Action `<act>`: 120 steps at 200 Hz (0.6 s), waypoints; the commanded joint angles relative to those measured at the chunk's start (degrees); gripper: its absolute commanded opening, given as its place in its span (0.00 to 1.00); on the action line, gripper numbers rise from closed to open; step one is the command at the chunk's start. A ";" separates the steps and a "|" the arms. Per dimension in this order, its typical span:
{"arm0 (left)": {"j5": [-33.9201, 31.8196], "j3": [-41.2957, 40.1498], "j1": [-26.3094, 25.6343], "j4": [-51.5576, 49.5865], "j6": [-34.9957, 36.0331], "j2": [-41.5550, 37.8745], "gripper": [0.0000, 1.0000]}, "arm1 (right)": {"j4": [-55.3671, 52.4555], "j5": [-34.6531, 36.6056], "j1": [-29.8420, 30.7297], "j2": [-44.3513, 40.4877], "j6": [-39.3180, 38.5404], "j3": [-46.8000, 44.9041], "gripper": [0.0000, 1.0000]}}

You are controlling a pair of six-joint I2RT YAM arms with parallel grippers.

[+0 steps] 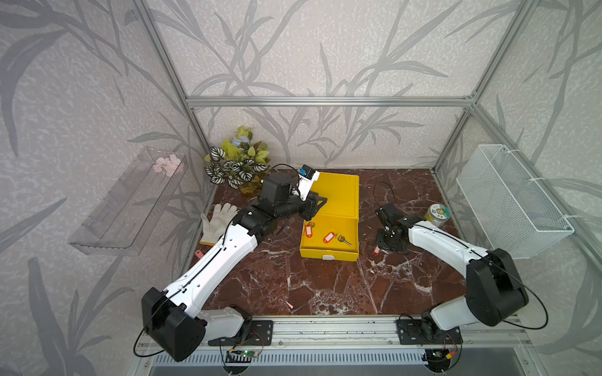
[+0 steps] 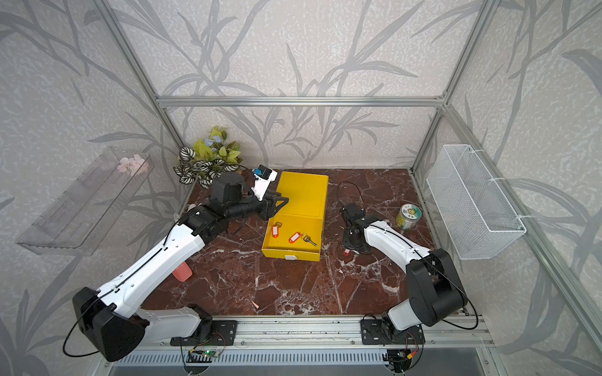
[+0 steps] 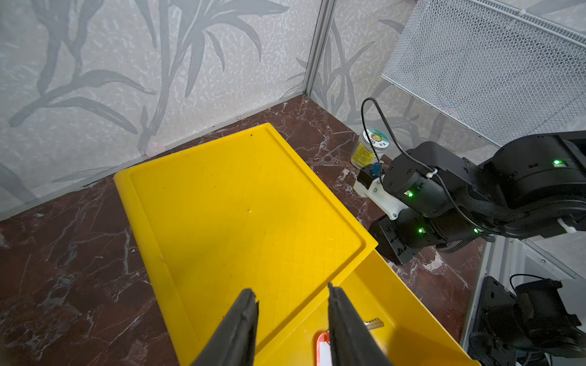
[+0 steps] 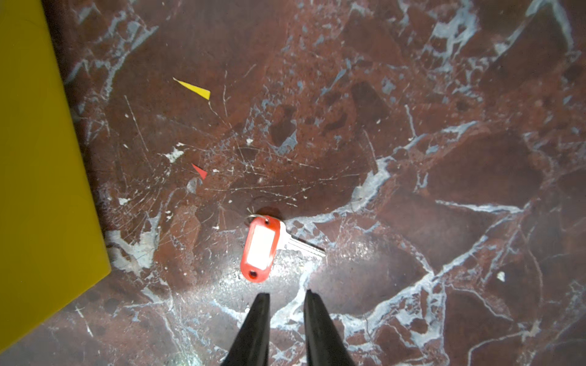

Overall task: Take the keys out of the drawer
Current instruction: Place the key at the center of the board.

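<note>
Red-tagged key [image 4: 260,250] lies on the worktop [image 4: 412,126], three o'clock of the drawer [image 1: 312,252], by narrowly parted, empty right jaws; left jaws spread; two keys [image 1: 329,237] inside.

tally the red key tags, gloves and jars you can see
red key tags: 3, two in the drawer, one on the table
glove: 1
jar: 1
total: 5
a half-hidden pink thing is left out
</note>
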 commanded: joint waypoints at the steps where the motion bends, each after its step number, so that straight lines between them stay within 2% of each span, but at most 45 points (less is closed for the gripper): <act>1: -0.39 0.54 0.18 0.16 1.16 -0.73 0.40 | -0.79 0.42 -0.15 -0.97 -0.14 1.69 0.23; 55: -0.98 -0.60 0.21 0.69 1.07 -2.20 0.40 | -3.77 1.61 -0.15 -4.55 -0.93 4.99 0.23; 82: -3.19 -1.47 0.17 0.62 0.23 -3.75 0.40 | -5.62 1.32 -0.06 -8.17 -1.14 10.28 0.23; 98: -5.49 -1.46 0.18 -1.03 -1.16 -4.51 0.40 | -6.37 0.70 0.44 -10.49 -4.20 13.98 0.24; 120: -9.18 -2.15 0.25 -2.91 -3.69 -6.29 0.40 | -8.74 1.49 3.39 -11.93 -6.08 20.86 0.25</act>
